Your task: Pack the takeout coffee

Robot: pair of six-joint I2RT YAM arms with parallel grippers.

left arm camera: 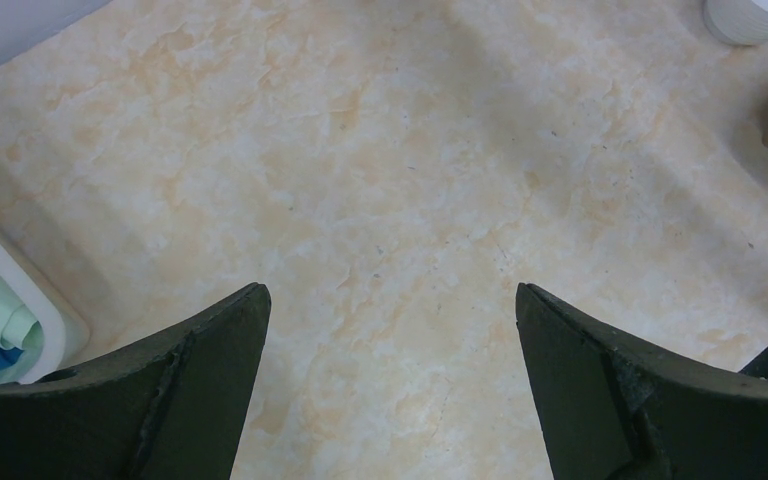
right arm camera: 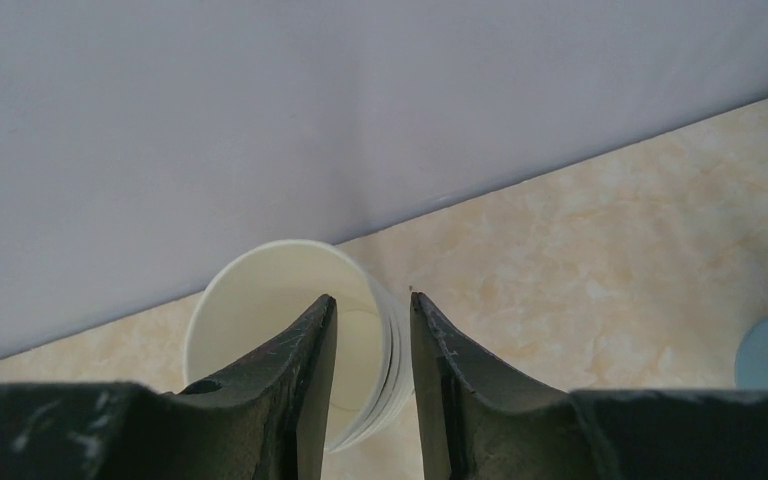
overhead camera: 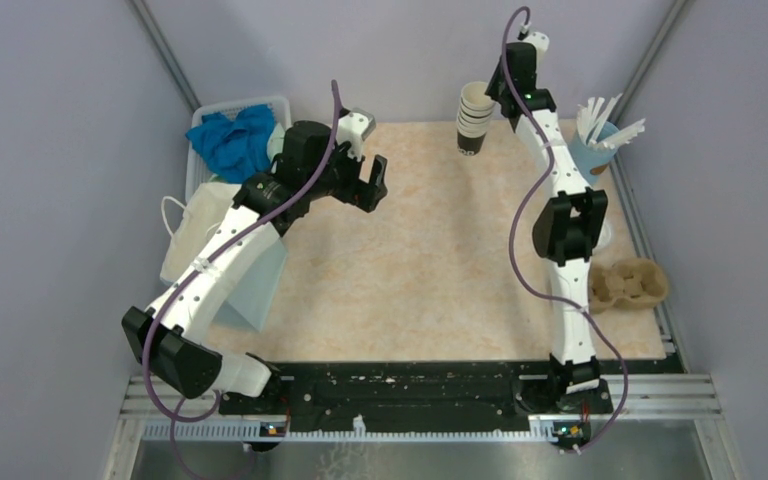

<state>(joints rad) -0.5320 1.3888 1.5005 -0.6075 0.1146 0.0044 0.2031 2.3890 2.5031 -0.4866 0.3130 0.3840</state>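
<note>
One beige marbled tabletop [overhead camera: 430, 260] lies between lilac-grey walls [overhead camera: 50, 150]. There are two arms, one cup stack [overhead camera: 475, 118], one cardboard carrier [overhead camera: 628, 285] and one white round thing [left arm camera: 750, 15] just beyond the carrier.

The left gripper [left arm camera: 390, 288] gapes wide, well apart from the carrier. The right gripper [right arm camera: 372, 300] nears the stack's rim with its jaws narrow; it holds nothing yet. I cannot tell where the takeout coffee is.

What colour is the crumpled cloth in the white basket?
The crumpled cloth is blue, clearest in the top external view.

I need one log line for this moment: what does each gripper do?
left gripper: open, above table | right gripper: part open, nearing cup stack's rim, holding nothing yet | lidded coffee: not seen
</note>
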